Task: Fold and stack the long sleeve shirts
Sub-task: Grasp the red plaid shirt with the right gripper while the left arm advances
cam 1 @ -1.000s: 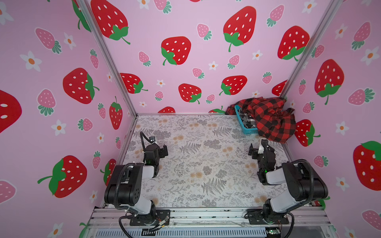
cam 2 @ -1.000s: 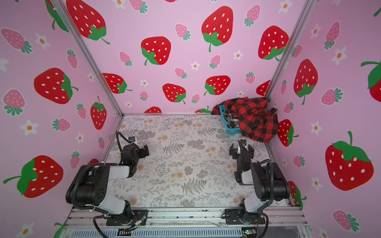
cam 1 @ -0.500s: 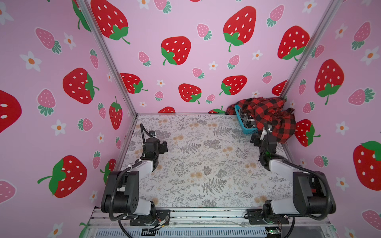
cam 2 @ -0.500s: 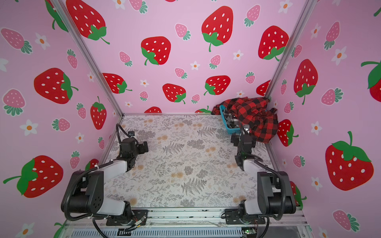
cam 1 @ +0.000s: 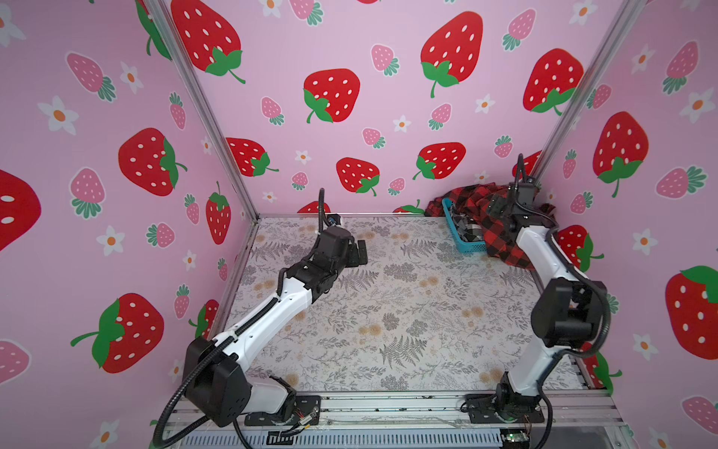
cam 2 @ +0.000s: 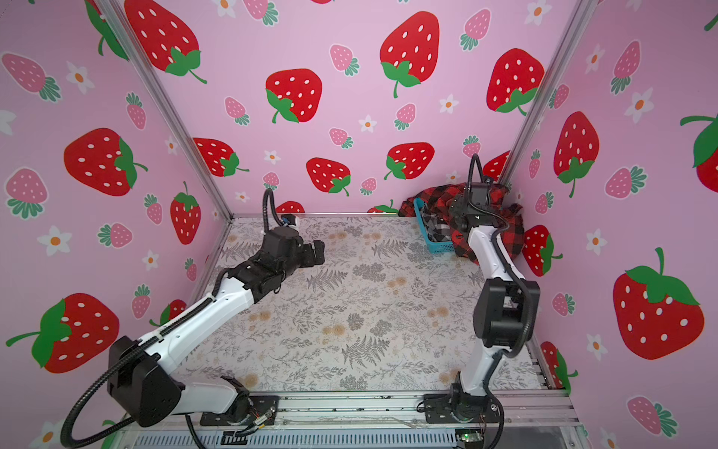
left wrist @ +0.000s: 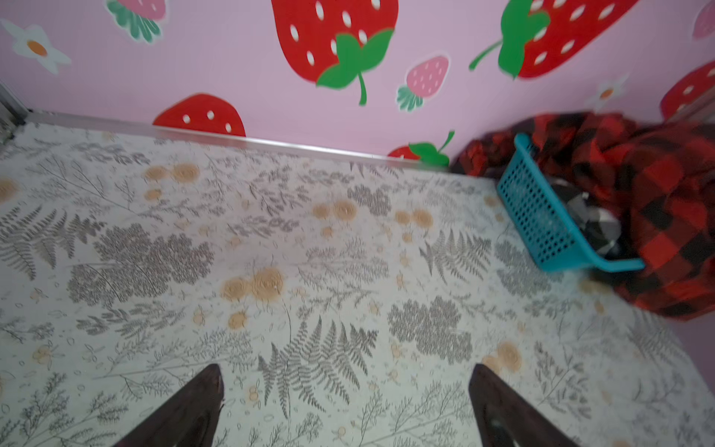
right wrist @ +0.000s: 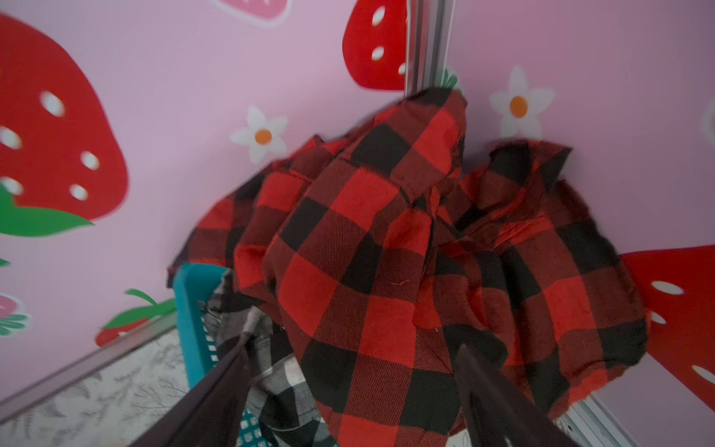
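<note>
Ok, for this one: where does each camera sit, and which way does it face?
Top views: high above the front rail, looking down and back over the table; left arm and right arm show whole.
Left wrist: on the left arm, facing across the table to the back wall; its two fingers show.
Right wrist: on the right arm, facing the far right corner, close on the red-and-black shirt; its fingers show.
Shared: both wrist views show basket, red-and-black shirt and black-and-white shirt.
</note>
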`<state>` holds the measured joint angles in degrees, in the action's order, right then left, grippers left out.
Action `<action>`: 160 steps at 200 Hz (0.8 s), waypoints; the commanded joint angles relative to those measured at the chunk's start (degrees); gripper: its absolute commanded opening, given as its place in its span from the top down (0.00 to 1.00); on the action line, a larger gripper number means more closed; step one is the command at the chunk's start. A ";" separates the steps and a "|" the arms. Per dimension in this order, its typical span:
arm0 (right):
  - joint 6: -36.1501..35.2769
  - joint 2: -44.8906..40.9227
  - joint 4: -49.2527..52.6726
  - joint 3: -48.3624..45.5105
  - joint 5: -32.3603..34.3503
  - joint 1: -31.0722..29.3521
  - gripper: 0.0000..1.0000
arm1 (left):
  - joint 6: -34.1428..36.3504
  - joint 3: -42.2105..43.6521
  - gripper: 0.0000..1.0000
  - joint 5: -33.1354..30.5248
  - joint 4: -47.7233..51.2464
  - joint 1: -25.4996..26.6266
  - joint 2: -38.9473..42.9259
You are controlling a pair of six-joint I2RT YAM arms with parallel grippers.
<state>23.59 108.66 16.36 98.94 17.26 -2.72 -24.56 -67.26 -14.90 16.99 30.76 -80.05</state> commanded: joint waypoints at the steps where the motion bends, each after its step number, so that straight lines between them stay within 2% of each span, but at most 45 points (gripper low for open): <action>1: -3.29 4.59 14.10 9.69 0.61 0.10 0.16 | -2.76 -1.42 0.01 0.14 4.46 -0.05 0.42; 16: -3.90 8.70 15.83 14.31 0.16 0.15 0.20 | -2.69 -1.81 0.01 0.96 4.04 0.05 -0.34; 39: -4.43 13.00 15.97 17.34 -0.49 0.09 0.39 | -2.44 -2.34 0.02 1.04 4.32 0.00 -1.65; 60: -4.43 16.43 17.10 19.89 -0.47 0.14 0.48 | -2.16 -2.43 0.03 1.04 4.45 0.00 -2.53; 82: -4.17 17.21 17.20 20.35 -0.47 0.13 0.75 | -2.44 -2.38 0.03 0.81 4.14 -0.05 -3.04; 112: -5.26 12.73 13.30 17.11 -2.41 -0.26 1.00 | -4.03 -3.81 0.05 1.34 4.60 -0.09 -3.75; 160: -7.98 2.16 9.17 12.54 -5.45 -1.54 1.00 | -7.21 -4.54 0.06 1.81 5.05 -0.15 -2.35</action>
<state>17.72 118.91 29.10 112.53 14.13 -3.20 -28.73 -69.56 -12.93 21.02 30.79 -83.74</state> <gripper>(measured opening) 0.048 0.942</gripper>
